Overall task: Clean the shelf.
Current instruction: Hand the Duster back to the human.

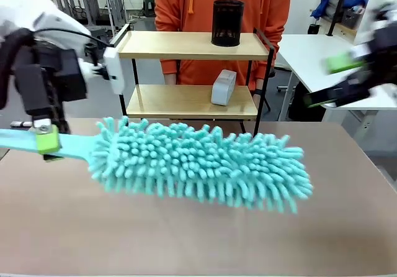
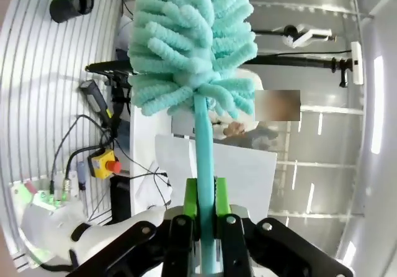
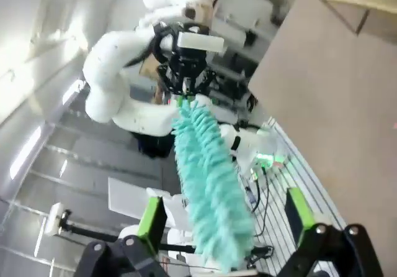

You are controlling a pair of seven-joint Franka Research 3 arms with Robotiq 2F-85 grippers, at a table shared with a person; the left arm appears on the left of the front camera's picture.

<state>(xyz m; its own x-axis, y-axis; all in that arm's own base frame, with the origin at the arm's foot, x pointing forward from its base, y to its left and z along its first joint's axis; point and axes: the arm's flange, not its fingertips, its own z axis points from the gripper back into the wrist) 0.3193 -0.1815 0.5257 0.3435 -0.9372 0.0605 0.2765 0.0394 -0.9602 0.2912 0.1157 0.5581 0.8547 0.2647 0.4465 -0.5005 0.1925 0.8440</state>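
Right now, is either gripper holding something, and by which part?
The left gripper holds the teal duster by its flat handle, below the fluffy head. The right gripper is open and holds nothing.

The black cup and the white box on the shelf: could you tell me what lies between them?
In the front view, the shelf's top board separates them: the black cup stands on it, and the white box sits on the lower board beneath.
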